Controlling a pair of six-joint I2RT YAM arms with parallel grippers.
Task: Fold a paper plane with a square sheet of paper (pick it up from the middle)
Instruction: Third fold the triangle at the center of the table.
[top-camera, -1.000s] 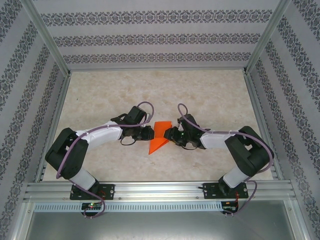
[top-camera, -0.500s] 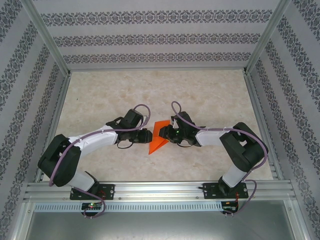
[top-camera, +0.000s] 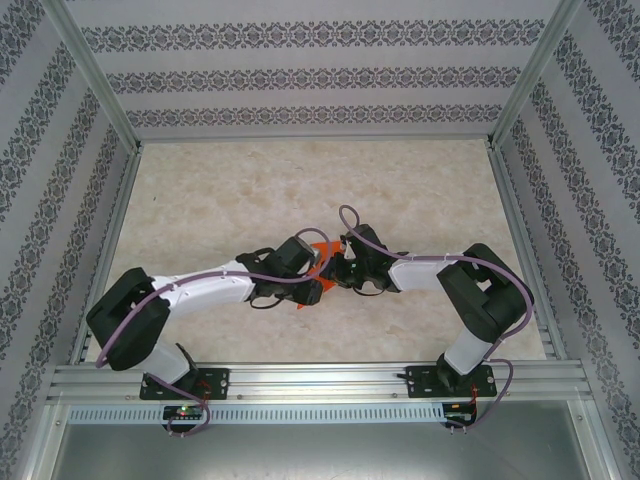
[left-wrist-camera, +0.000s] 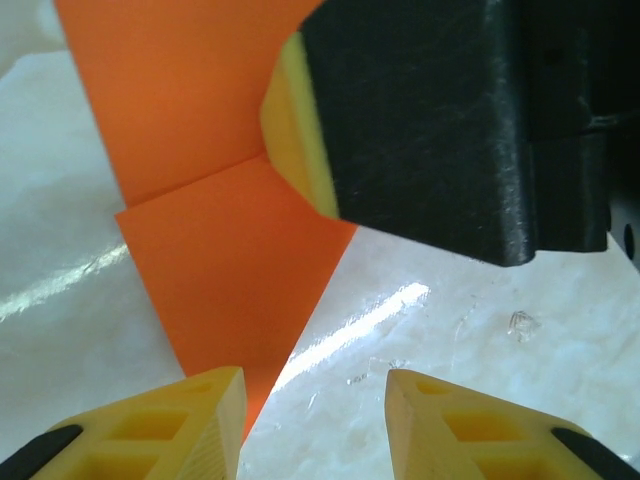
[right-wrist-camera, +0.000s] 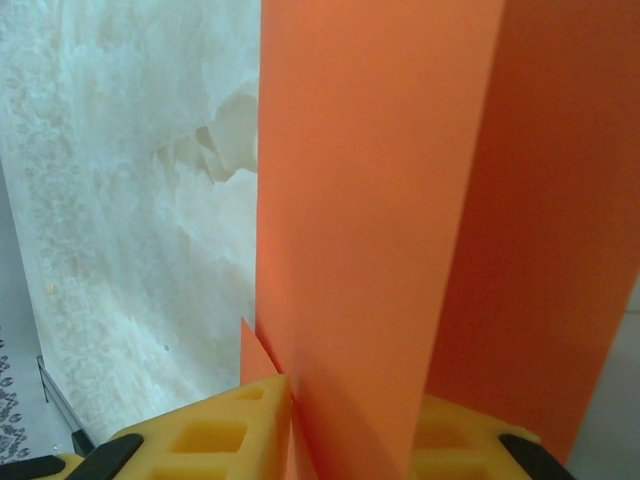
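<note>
Orange paper (left-wrist-camera: 220, 250): part-folded with a crease across it, it lay near the middle of the table, somewhat toward the near edge, between my two pincers.
My right pincer (right-wrist-camera: 350, 430): nearly closed, with the yellow pads on either side of the paper; I did not have the paper pinched yet.
One right finger (left-wrist-camera: 430, 120): black with a yellow pad, it sat on the paper just beside the crease.
My left pincer (left-wrist-camera: 315, 410): jaws part open, with bare table between them; it held nothing, and one fingertip was just beside the paper's pointed corner.
My arms: the left reached in from the left and the right from the right, meeting at the paper.
Table (top-camera: 420, 190): pale, marbled and glossy.
Walls (top-camera: 320, 80): patterned stripes on the left, far and right sides.
</note>
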